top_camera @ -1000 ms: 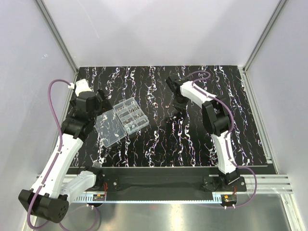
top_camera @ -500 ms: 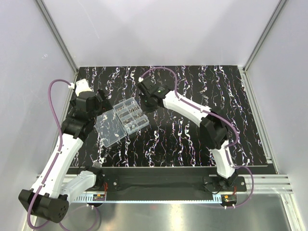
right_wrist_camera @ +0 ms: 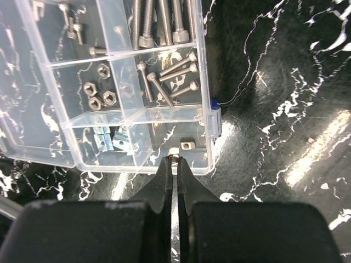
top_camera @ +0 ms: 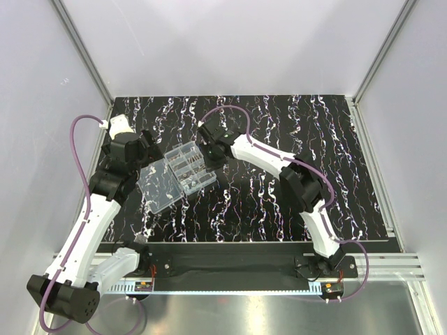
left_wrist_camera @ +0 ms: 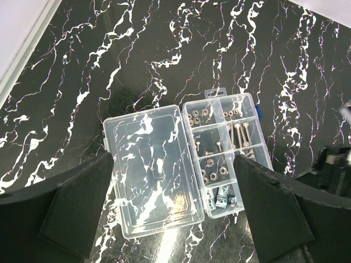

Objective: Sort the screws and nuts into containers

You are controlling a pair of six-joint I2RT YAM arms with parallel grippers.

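Observation:
A clear organiser box (top_camera: 188,166) lies open on the black marbled table, its flat lid (top_camera: 160,187) folded out to the left. In the right wrist view its compartments hold long screws (right_wrist_camera: 164,76), hex nuts (right_wrist_camera: 98,94), blocky silvery pieces (right_wrist_camera: 112,141) and one square nut (right_wrist_camera: 188,144). My right gripper (right_wrist_camera: 175,160) is shut on a small silvery nut (right_wrist_camera: 174,155), held over the box's near corner compartment. My left gripper (left_wrist_camera: 175,219) is open wide and empty, hovering above the lid (left_wrist_camera: 153,170) and the compartments (left_wrist_camera: 227,148).
The box has a blue latch (right_wrist_camera: 215,118) on its outer side. My right arm (top_camera: 265,157) arches over the table's middle. White walls and metal rails (top_camera: 370,167) bound the table on three sides.
My right arm has swung left from the table's middle to the box, and its gripper now sits over the box's right edge. The left arm and the box have not moved.

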